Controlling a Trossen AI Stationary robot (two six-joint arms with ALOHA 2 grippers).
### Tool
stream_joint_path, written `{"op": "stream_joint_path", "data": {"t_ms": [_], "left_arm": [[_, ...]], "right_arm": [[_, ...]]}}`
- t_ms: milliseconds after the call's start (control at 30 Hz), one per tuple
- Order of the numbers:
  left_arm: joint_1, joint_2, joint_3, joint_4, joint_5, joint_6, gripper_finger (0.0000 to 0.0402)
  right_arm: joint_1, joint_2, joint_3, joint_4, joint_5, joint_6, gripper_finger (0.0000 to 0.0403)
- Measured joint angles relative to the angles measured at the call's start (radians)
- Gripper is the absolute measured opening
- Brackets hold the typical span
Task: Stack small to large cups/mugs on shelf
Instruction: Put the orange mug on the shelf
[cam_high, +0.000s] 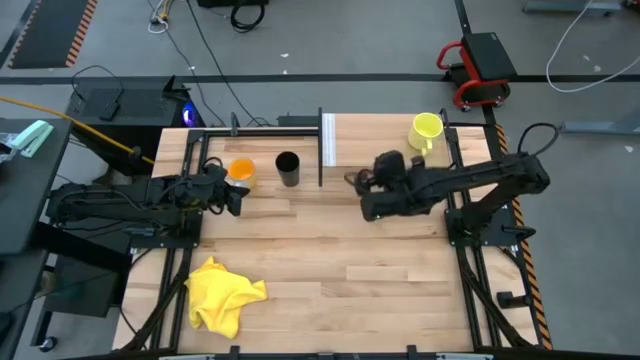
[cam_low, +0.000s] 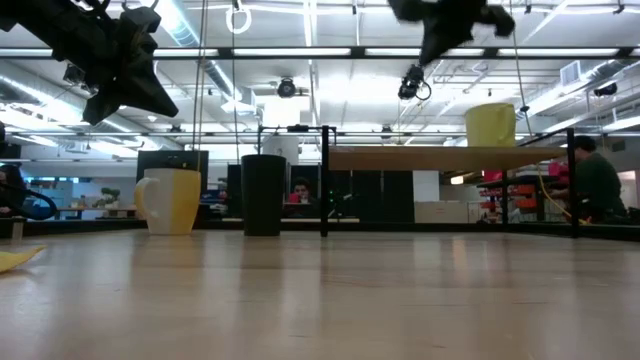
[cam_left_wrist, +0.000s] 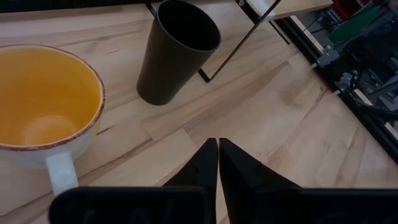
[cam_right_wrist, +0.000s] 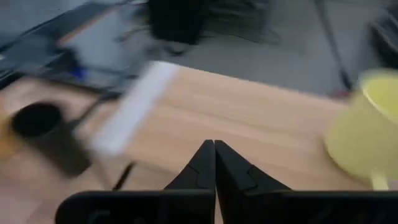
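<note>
The shelf (cam_high: 385, 140), a raised light-wood platform with a white end panel (cam_high: 327, 140), stands at the table's far side. The yellow-green mug (cam_high: 426, 131) rests on its base on the shelf's right end. On the tabletop left of the shelf stand the orange cup (cam_high: 242, 171) and the black cup (cam_high: 288, 168), both upright. My left gripper (cam_left_wrist: 217, 163) is shut and hovers just near of the orange cup (cam_left_wrist: 43, 106). My right gripper (cam_right_wrist: 214, 163) is shut and empty. It hangs in the air above the shelf's near left part, pointing at the white panel (cam_right_wrist: 130, 112).
A crumpled yellow cloth (cam_high: 225, 293) lies near the table's front left corner. The shelf's thin black legs (cam_low: 325, 180) stand just right of the black cup (cam_low: 263, 195). Black rails run along the table's left and right edges. People sit in the room behind the table.
</note>
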Motion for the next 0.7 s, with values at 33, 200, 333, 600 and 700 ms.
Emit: {"op": "stream_joint_path", "data": {"t_ms": [33, 200, 333, 600, 700], "left_arm": [[0.000, 0.000, 0.000, 0.000, -0.003, 0.000, 0.0017], [0.000, 0.000, 0.000, 0.000, -0.004, 0.000, 0.0014], [0.000, 0.000, 0.000, 0.000, -0.004, 0.000, 0.0020], [0.000, 0.000, 0.000, 0.000, -0.004, 0.000, 0.0025], [0.000, 0.000, 0.000, 0.002, -0.004, 0.000, 0.0020]], "right_arm": [[0.024, 0.000, 0.026, 0.001, -0.010, -0.046, 0.0008], [0.111, -0.008, 0.098, -0.016, -0.024, -0.080, 0.0010], [0.148, -0.014, 0.110, -0.016, -0.056, -0.039, 0.0007], [0.212, -0.014, 0.114, 0.036, -0.192, 0.090, 0.0017], [0.243, -0.014, 0.114, 0.067, -0.232, 0.096, 0.0019]]}}
